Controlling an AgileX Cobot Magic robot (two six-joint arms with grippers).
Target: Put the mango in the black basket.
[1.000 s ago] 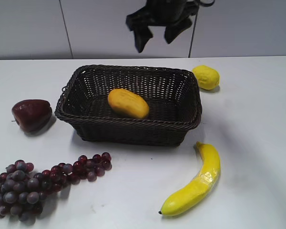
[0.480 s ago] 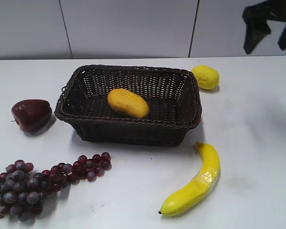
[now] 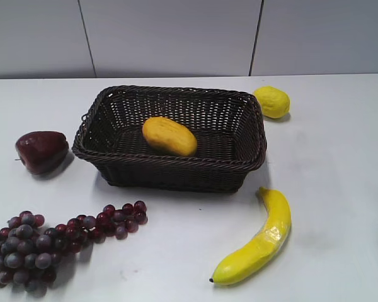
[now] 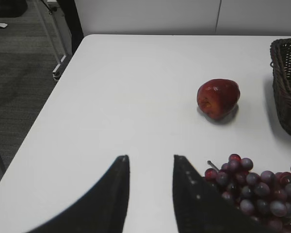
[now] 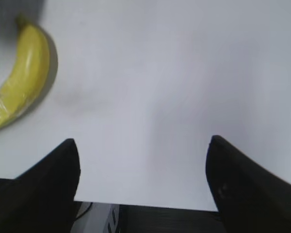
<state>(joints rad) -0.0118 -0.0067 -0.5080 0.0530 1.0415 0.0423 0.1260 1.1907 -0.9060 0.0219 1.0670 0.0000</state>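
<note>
The orange-yellow mango (image 3: 169,136) lies inside the black basket (image 3: 116,166) at the middle of the table, near its centre. The basket's corner also shows at the right edge of the left wrist view (image 4: 286,82). My left gripper (image 4: 150,158) is open and empty, low over the table's left part beside the grapes. My right gripper (image 5: 141,141) is wide open and empty over the table's front right edge. Neither gripper shows in the exterior view.
A dark red apple (image 3: 42,151) (image 4: 218,98) lies left of the basket. Purple grapes (image 3: 44,242) (image 4: 254,187) lie at the front left. A banana (image 3: 258,242) (image 5: 19,77) lies at the front right. A lemon (image 3: 272,102) sits behind the basket's right corner.
The right gripper moved from above the basket to the right and out of the exterior view. The mango stays in the basket.
</note>
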